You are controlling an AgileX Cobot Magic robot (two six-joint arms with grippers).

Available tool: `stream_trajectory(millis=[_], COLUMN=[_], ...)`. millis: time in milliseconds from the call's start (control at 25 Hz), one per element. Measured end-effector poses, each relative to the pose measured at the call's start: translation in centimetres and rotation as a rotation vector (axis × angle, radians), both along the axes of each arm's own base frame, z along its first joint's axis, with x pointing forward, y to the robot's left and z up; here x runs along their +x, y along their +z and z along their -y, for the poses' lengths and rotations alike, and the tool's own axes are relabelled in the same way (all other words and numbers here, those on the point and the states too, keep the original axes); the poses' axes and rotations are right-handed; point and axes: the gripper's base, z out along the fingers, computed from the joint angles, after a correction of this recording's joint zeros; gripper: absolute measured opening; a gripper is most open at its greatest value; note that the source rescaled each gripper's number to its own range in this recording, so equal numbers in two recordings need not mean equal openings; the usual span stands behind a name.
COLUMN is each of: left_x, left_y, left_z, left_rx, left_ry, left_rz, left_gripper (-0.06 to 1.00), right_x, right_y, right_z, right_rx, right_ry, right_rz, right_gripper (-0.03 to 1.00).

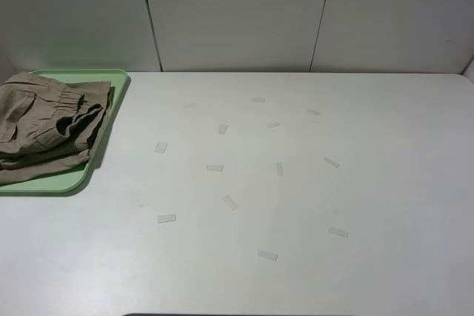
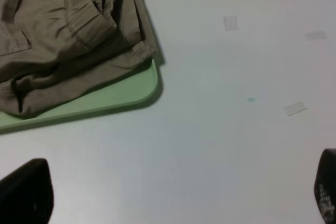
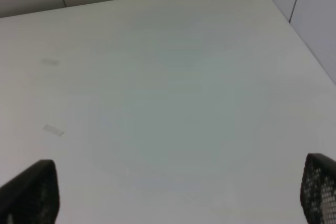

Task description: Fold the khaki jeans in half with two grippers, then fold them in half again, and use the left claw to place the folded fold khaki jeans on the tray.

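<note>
The khaki jeans [image 1: 44, 127] lie folded in a bundle on the mint-green tray [image 1: 74, 179] at the far left of the table. Their edge reaches a little over the tray's right side. The left wrist view shows the folded jeans [image 2: 63, 35] on the tray [image 2: 126, 95], with my left gripper [image 2: 173, 192] open and empty above bare table, well apart from the tray. My right gripper [image 3: 178, 192] is open and empty over bare table, well short of the far right corner. Neither arm shows in the exterior view.
Several small strips of clear tape [image 1: 229, 201] are stuck across the middle of the white table [image 1: 370, 146]. Grey wall panels [image 1: 237, 12] stand behind the table's back edge, and one [image 3: 310, 19] runs along its right side.
</note>
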Motion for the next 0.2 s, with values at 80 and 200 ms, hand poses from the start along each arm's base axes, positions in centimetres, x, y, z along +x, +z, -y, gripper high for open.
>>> stream_trajectory(millis=[80,200], left_x=[0.0,0.0], left_y=[0.0,0.0], left_z=[0.0,0.0], left_rx=[0.0,0.0], left_ry=[0.0,0.0], left_rz=[0.0,0.0], left_gripper=[1.0,1.0], right_x=[0.0,0.0], right_y=[0.0,0.0], right_z=[0.0,0.0], right_rx=[0.0,0.0], right_ry=[0.0,0.0], right_rz=[0.0,0.0], right_gripper=[1.0,1.0])
